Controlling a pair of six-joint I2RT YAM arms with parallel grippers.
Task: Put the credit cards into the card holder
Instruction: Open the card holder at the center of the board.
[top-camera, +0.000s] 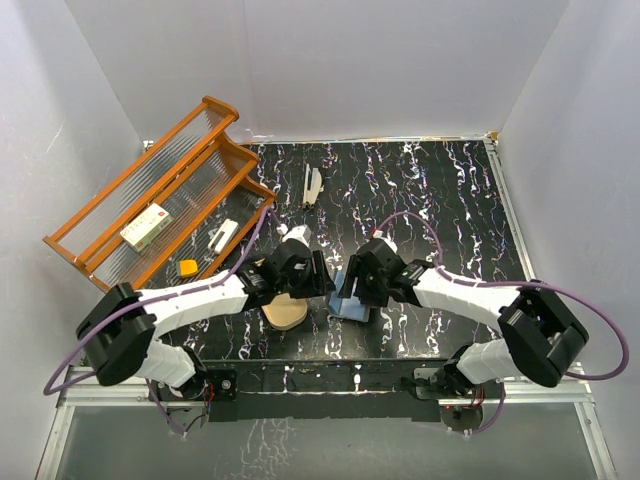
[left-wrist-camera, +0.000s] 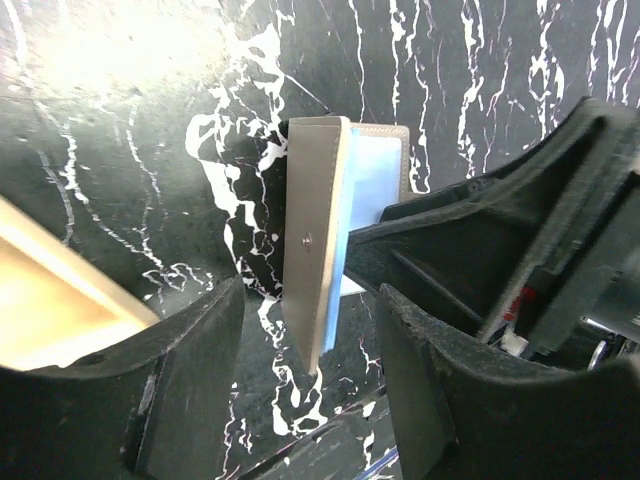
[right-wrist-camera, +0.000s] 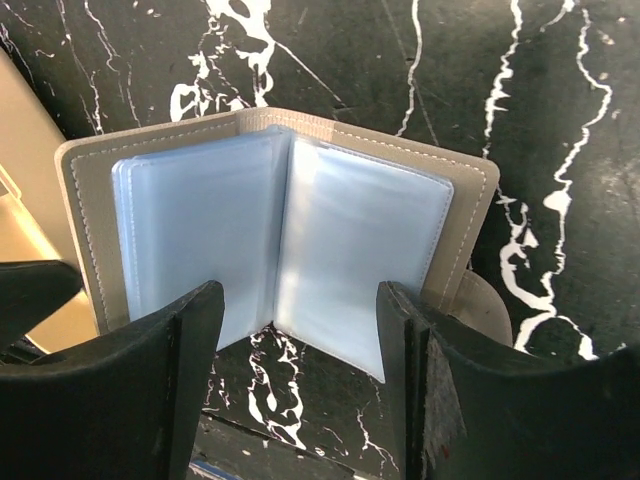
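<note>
two released tools stand over the surface (top-camera: 450, 200), toward its 6 o'clock edge. left tool (left-wrist-camera: 310, 300) straddles the raised cover of the card holder (top-camera: 350, 303); right tool (right-wrist-camera: 298, 295) faces its open sleeves, gripping nothing. likely fault: unsupported, the card holder folds shut or tips. a stapler sits well apart at 11 o'clock.

No readable text; the white box (top-camera: 146, 226) bears illegible red marks.

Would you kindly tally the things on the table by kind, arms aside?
Card holder: 1
Stapler: 1
Tan tray: 1
Wooden rack: 1
White items on rack: 2
Yellow block: 1
Total: 7
</note>
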